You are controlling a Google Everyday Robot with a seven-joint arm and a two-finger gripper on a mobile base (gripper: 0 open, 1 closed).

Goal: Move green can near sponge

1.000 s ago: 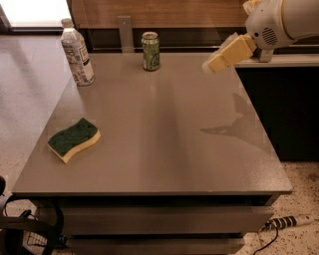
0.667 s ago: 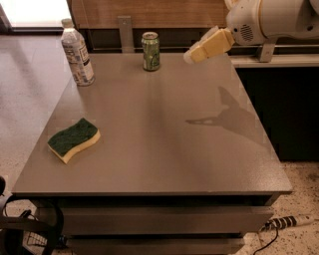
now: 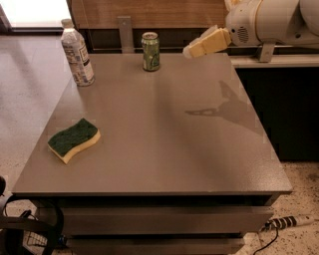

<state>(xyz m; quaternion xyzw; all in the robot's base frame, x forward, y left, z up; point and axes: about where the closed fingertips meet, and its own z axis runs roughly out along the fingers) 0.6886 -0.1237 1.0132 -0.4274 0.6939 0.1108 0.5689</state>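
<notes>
Scene: a grey-brown square tabletop (image 3: 164, 154) seen from above its front edge, with a pale robot arm (image 3: 269, 20) reaching in from the upper right.

Green can (image 3: 150, 51): a small upright drink can, standing near the back edge of the tabletop, a little left of that edge's middle.

Can's look: a green body with pale label markings on the side facing the camera, and a silver rim and top. The top is too small to make out in detail.

Sponge (image 3: 75, 140): lying flat near the left edge of the tabletop, toward the front left corner, well apart from the can.

Sponge's look: a wavy-edged rectangle, with a dark green scrubbing layer on top and a yellow foam layer showing along the near side.

Gripper (image 3: 189, 51): pale yellow, held in the air above the back edge of the tabletop, right of the can and about level with its top. It points left toward the can and is apart from it.

Gripper's state: cannot tell whether it is wide or narrow from this angle.

Shadow (image 3: 224, 107): the arm's dark shape falls on the right half of the tabletop.

Bottle (image 3: 77, 52): a taller clear plastic bottle with a white cap, upright near the back left corner, left of the can.

Behind the table: a brown wooden panel (image 3: 174, 12) runs along the back edge.

Floor: a white power strip (image 3: 289, 221) lies beyond the front right corner.
</notes>
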